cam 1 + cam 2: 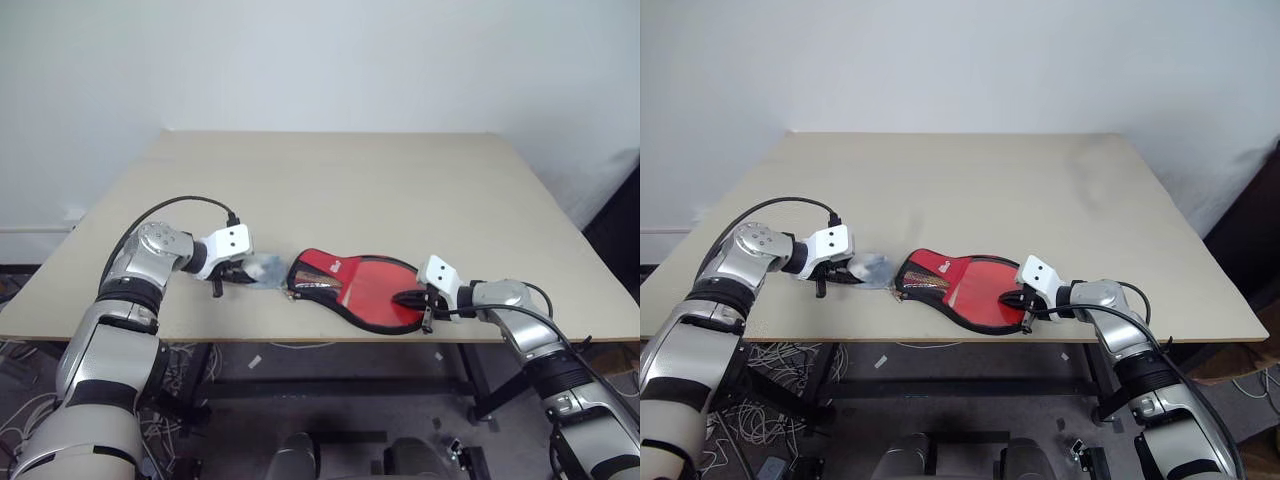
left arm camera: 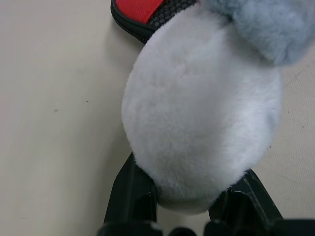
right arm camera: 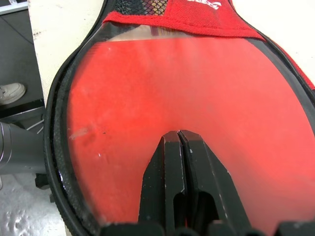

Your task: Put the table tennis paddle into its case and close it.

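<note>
The table (image 1: 400, 190) holds the case (image 1: 362, 290) at its 6 o'clock edge, paddle (image 3: 187, 93) showing inside. The right gripper (image 1: 425, 300), clenched, presses the soft, probably slippery window. At the case's 9 o'clock the left gripper (image 1: 232, 275) grasps a fluffy grey tuft (image 2: 202, 113), likely the light zip pull.

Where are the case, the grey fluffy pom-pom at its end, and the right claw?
case (image 1: 320, 272), left eye view, red fabric panel.
grey fluffy pom-pom (image 2: 202, 113), left wrist view, middle of the fluff.
right claw (image 3: 180, 135), right wrist view, shut fingertips.

Paddle (image 3: 197, 98) handle — hidden inside case (image 1: 318, 275) — unseen
</note>
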`<state>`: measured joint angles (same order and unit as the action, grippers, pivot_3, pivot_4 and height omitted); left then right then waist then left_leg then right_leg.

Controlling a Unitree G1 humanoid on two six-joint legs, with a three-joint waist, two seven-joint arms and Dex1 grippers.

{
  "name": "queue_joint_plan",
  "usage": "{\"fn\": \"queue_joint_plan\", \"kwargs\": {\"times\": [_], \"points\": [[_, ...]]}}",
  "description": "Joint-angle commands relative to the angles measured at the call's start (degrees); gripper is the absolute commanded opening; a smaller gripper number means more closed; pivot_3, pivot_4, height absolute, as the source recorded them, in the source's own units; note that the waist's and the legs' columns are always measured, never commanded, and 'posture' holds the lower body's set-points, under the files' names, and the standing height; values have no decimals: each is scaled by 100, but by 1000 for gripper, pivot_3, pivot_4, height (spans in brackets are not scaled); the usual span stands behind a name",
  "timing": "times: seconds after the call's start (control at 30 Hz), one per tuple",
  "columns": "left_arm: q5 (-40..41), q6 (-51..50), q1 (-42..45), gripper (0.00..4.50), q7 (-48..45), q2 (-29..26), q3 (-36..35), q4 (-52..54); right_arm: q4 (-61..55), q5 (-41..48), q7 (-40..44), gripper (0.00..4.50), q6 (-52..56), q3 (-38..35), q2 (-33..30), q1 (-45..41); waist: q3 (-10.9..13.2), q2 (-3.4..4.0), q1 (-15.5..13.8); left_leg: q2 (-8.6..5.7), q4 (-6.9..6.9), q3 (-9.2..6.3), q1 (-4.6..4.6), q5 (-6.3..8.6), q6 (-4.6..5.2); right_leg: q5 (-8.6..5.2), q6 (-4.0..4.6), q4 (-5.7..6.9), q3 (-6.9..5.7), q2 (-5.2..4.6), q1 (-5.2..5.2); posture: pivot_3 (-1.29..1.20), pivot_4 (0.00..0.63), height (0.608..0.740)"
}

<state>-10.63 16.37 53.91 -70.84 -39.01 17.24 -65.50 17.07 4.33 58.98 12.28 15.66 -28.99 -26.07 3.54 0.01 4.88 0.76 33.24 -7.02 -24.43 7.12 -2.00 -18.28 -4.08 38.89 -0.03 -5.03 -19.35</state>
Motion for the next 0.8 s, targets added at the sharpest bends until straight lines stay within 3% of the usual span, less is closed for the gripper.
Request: {"fn": "queue_joint_plan", "kwargs": {"times": [0.03,0.47,0.8], "points": [[-117,-15,233,1094,41,-415,-146,-34,218,-256,88,28,83,254,-48,157,0,0,0,0,0,0,0,1,-1,0,0,0,1,0,0,0,0,740],[522,-271,-250,1094,-910,-562,-602,866,206,-269,63,28,56,262,-56,187,0,-2,3,0,0,5,2,6,-9,1,1,0,21,5,-6,0,0,740],[474,-537,-686,1094,-612,-880,-682,1295,290,-279,77,28,-7,283,-38,138,0,-2,9,0,0,4,5,1,-2,1,1,0,32,10,-8,0,0,740]]}}
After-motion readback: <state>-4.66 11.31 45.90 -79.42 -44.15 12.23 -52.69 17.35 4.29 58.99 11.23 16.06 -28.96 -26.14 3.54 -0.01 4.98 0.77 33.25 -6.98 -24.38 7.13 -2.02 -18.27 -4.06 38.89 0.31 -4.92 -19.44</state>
